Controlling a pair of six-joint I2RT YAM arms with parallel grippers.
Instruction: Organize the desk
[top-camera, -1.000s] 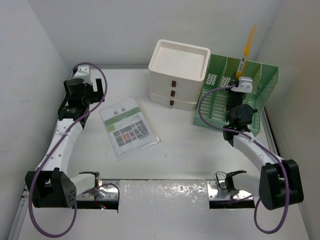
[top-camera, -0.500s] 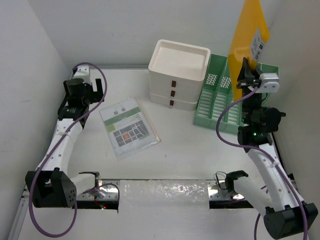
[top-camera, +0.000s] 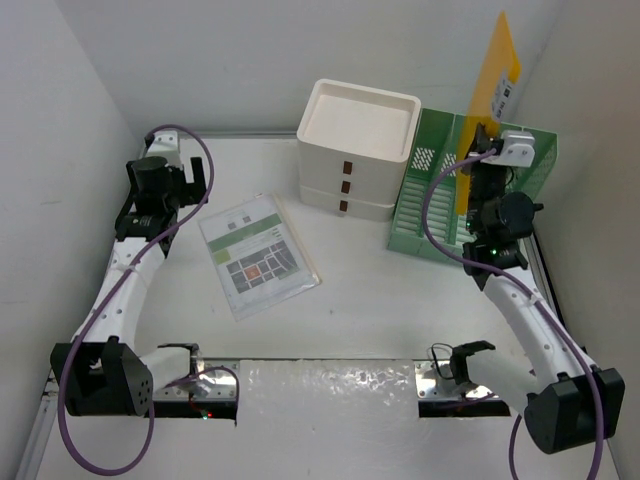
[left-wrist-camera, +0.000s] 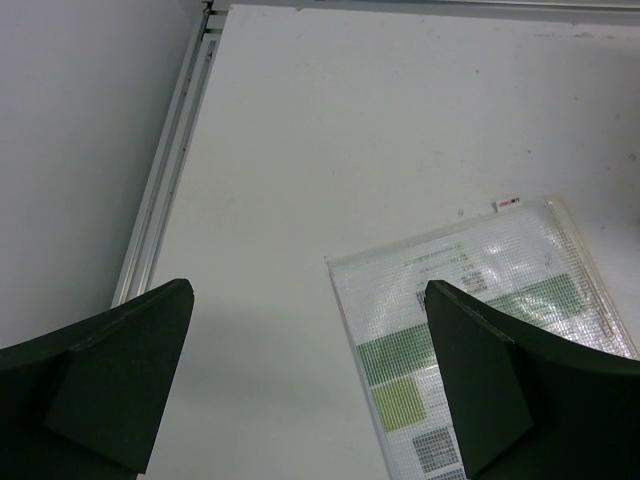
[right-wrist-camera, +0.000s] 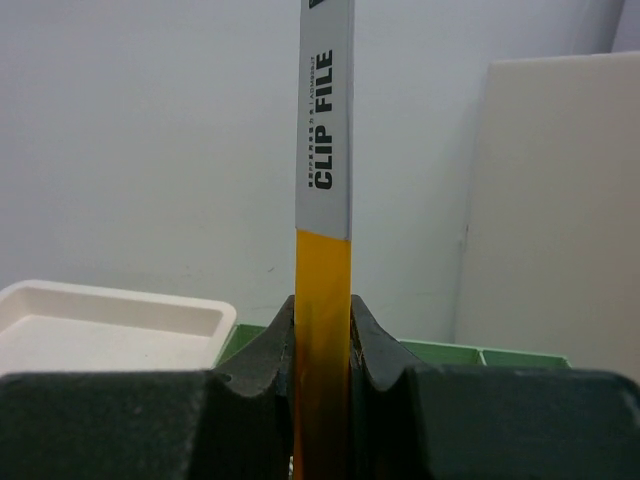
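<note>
My right gripper (top-camera: 478, 150) is shut on an orange clip file (top-camera: 491, 90) and holds it upright over the green slotted file rack (top-camera: 440, 205) at the back right. In the right wrist view the file's spine (right-wrist-camera: 324, 300), marked CLIP FILE, stands pinched between my two fingers (right-wrist-camera: 275, 345). My left gripper (top-camera: 170, 195) is open and empty above the white desk (top-camera: 350, 300) at the back left. A clear mesh pouch with printed sheets (top-camera: 258, 255) lies flat on the desk; its corner shows in the left wrist view (left-wrist-camera: 480, 320).
A white three-drawer box (top-camera: 358, 150) stands at the back centre, touching the rack's left side. A metal rail (left-wrist-camera: 165, 170) runs along the desk's left edge. Walls close in on the left, the back and the right.
My right gripper has come down and back with the clip file, which stood higher and broadside half a second ago. The left arm and the pouch have not moved.
</note>
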